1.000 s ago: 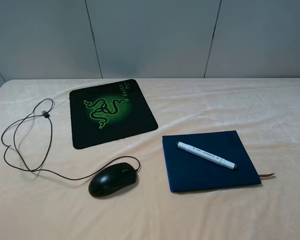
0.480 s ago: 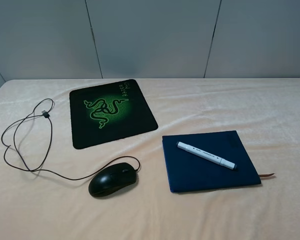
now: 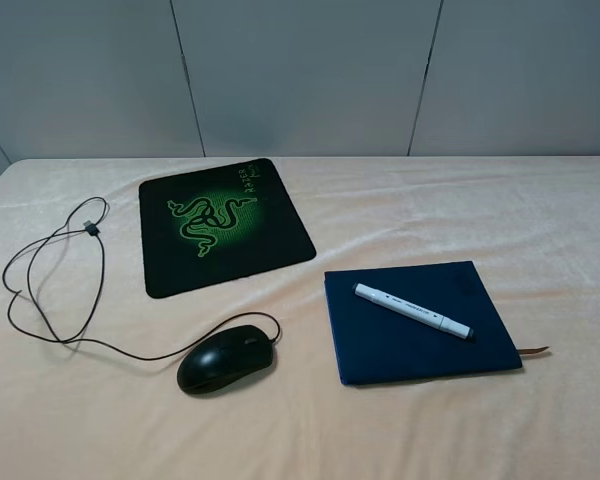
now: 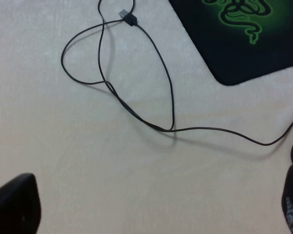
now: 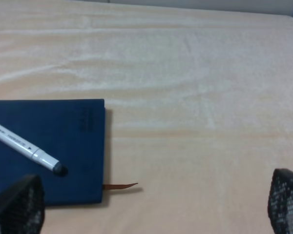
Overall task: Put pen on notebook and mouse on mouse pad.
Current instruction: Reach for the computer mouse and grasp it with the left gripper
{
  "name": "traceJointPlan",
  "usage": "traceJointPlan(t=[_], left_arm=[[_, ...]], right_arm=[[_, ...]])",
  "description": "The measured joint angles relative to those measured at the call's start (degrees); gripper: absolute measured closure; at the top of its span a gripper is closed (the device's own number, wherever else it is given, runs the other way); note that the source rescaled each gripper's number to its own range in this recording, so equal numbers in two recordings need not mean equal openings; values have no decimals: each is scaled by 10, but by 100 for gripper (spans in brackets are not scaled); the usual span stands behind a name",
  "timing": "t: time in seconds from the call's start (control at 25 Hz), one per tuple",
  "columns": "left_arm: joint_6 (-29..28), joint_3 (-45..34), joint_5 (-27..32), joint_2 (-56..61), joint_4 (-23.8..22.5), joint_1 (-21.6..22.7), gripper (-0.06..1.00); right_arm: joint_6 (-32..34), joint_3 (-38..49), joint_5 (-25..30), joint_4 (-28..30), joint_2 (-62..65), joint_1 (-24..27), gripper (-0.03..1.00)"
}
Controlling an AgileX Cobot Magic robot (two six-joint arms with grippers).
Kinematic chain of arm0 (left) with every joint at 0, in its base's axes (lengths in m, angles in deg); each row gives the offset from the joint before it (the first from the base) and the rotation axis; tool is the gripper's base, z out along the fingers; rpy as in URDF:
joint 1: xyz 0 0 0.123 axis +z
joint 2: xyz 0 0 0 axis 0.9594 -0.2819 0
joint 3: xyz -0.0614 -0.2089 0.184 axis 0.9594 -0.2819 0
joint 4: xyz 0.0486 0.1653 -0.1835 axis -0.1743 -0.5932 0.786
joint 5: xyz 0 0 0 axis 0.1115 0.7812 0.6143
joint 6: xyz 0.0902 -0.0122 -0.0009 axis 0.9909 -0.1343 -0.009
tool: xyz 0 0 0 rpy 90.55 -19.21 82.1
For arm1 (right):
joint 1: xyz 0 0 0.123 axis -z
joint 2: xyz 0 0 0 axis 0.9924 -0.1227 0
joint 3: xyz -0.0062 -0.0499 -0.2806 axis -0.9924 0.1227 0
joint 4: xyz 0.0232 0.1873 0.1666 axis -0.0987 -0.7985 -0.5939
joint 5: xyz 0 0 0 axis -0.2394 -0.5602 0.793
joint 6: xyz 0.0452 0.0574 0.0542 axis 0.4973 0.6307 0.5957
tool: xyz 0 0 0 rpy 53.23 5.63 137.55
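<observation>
The white pen [image 3: 412, 311] lies diagonally on the navy notebook [image 3: 400, 345] at the right front; both also show in the right wrist view, pen [image 5: 24, 145] on notebook [image 5: 73, 146]. The black mouse [image 3: 226, 359] rests on the cloth, in front of the mouse pad [image 3: 223, 225] and off it. Its cable [image 3: 55, 290] loops away to the left. My left gripper [image 4: 151, 214] hovers open over the cable [image 4: 171, 102], beside a corner of the mouse pad [image 4: 254, 44]. My right gripper [image 5: 151, 209] hovers open beside the notebook. Neither arm shows in the exterior high view.
A cream cloth [image 3: 460, 210] covers the whole table, and grey wall panels [image 3: 300, 70] stand behind it. A brown ribbon bookmark [image 5: 119, 185] sticks out of the notebook. The cable's plug [image 4: 128, 17] lies at the far left.
</observation>
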Motion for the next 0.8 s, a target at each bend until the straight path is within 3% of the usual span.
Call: traceJointPlan(t=[0.8], left_arm=[[0,0,0,0,-1,0,-6]], right_arm=[[-1,0,-2,0,0,3,-3]])
